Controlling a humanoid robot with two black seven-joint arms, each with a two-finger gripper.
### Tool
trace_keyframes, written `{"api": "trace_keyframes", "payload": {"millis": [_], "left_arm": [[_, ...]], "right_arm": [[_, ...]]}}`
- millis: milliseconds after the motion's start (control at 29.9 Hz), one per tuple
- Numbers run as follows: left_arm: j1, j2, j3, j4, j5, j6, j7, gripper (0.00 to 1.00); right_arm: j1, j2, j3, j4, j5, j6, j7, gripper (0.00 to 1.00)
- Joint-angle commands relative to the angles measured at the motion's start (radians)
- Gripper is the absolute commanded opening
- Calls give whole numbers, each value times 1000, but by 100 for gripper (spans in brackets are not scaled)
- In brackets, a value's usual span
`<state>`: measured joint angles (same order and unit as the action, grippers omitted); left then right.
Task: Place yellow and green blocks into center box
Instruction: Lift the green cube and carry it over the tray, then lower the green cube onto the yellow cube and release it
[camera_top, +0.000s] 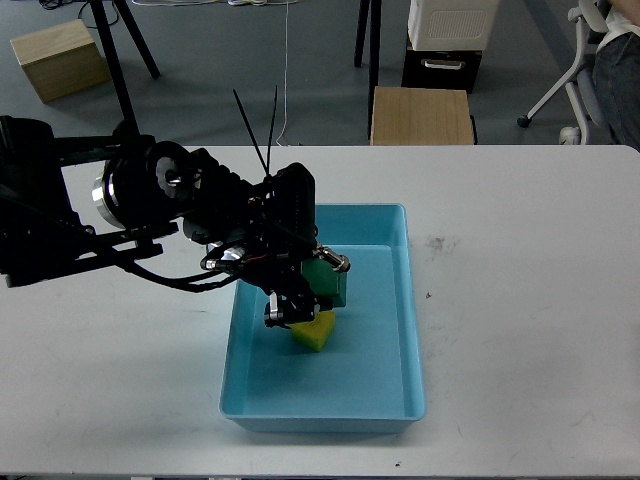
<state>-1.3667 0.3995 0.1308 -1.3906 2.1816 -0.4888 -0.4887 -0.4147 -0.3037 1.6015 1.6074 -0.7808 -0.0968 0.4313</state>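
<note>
The left gripper (300, 312) was above the center box (398, 300), fingers closed on the green block (315, 333). The yellow block (328, 283) sat in the box.

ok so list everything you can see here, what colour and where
yellow block: 1, yellow, inside the tray below the gripper
green block: 1, dark green, in the left gripper, above the tray
tray: 1, light blue, table centre
table: 1, white
wooden boxes: 2, tan, floor beyond the table
office chair: 1, white, top right
left gripper: 1, black, over the tray, holding the green block
right gripper: not in view
</note>
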Motion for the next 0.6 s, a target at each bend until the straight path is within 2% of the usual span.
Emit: {"api": "trace_keyframes", "payload": {"millis": [0,402,502,569], "left_arm": [[17,-8,4,51,0,0,0,23],[83,-37,-5,82,0,0,0,35],[84,-37,-7,82,0,0,0,54],[84,-39,-8,84,0,0,0,61]], "right_arm": [[4,0,0,0,0,0,0,99],[5,3,0,-6,0,0,0,99],[5,3,-2,-6,0,0,0,99],[5,3,-2,-6,0,2,0,99]]}}
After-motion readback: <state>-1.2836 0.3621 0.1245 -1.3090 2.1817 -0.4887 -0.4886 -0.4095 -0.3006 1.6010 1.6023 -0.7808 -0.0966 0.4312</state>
